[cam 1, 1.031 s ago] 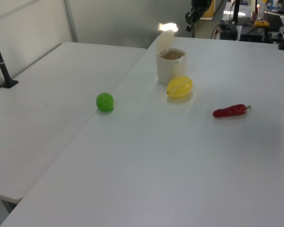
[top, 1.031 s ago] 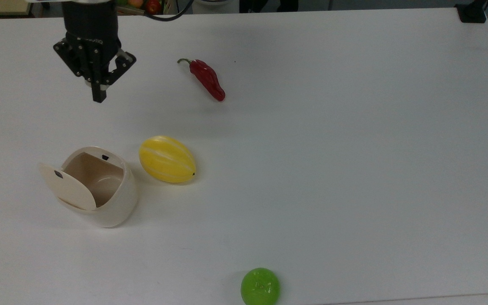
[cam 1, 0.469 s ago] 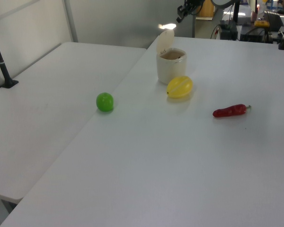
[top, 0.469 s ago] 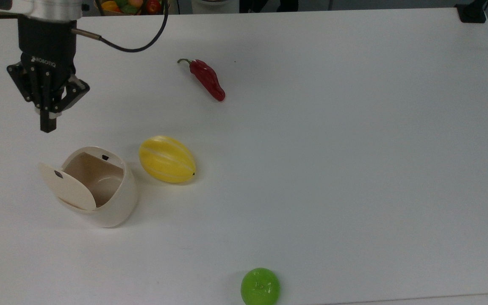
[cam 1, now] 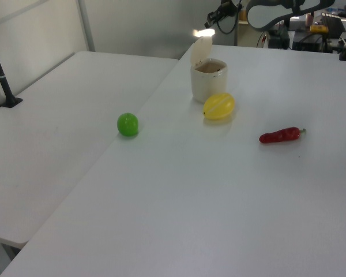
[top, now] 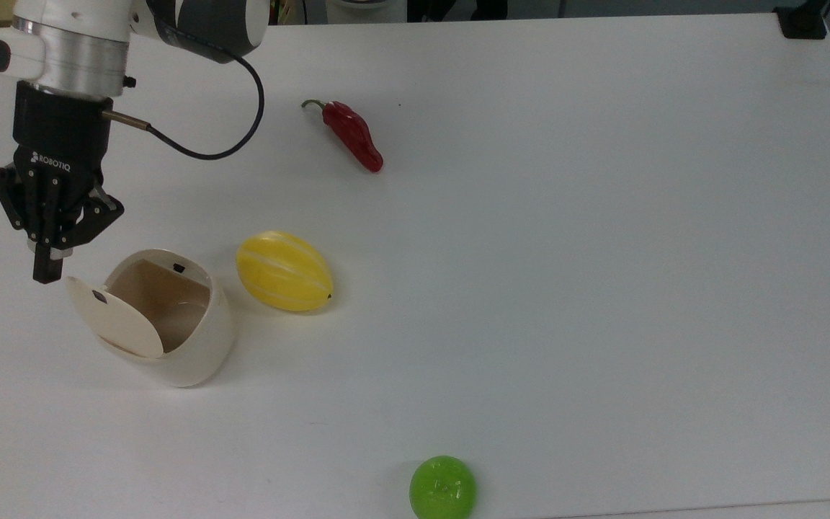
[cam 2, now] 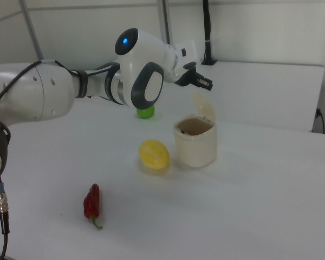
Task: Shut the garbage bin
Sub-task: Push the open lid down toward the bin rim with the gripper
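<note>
1. Clearly open, the garbage bin point(top: 184, 339) stands on the white table point(top: 566, 288) toward the top view's left, its lid point(top: 116, 321) raised on edge and its tan inside showing.
2. Just beside it, to the top view's right, lies a yellow melon point(top: 284, 271), near but apart.
3. Up and to the top view's left of the lid hangs the gripper point(top: 46, 268), its fingers pressed together with nothing between them, the tip close to the lid's upper edge; contact cannot be told.
4. Farther off, a red chili pepper point(top: 352, 135) lies toward the table's far side in the top view.
5. A green ball point(top: 442, 487) sits well apart, near the top view's bottom edge.
</note>
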You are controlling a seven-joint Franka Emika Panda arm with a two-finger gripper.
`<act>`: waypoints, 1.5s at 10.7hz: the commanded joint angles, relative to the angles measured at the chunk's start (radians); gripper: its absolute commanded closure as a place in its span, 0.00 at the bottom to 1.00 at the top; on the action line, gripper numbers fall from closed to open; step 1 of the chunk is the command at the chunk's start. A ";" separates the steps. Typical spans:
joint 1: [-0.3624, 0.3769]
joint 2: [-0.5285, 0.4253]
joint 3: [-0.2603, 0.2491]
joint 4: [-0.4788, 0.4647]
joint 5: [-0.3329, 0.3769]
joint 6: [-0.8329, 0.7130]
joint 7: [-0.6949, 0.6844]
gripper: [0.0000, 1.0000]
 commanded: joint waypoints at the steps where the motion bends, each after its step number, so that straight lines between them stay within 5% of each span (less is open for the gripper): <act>1: 0.005 0.033 0.001 0.026 0.018 0.021 0.011 1.00; 5: 0.016 0.025 0.009 0.015 0.025 -0.005 0.007 1.00; 16: 0.067 -0.019 0.013 0.015 0.004 -0.448 -0.002 1.00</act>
